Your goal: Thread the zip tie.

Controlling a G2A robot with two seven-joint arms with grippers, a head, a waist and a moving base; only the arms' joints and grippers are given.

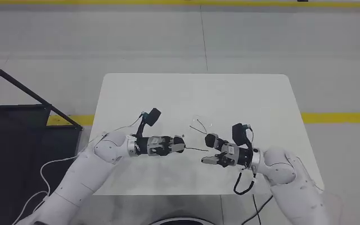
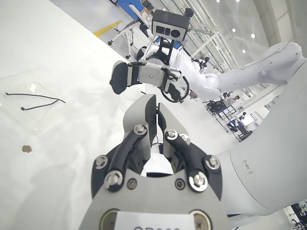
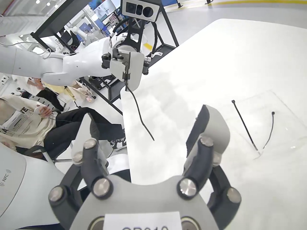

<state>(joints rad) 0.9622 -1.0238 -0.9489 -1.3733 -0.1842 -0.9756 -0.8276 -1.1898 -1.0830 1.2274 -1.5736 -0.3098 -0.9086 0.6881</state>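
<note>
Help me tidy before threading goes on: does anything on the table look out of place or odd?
A small brown crumb lies on the white table, apart from the two spare zip ties. The zip tie held by the left end effector has a wavy tail, not a straight one. Nothing else stands out.

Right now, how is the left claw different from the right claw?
The left claw is shut tight; the right claw is wide open. The left claw holds a black zip tie that sticks out toward the right claw; the right claw holds nothing. Both are over the white table, pointing at each other.
</note>
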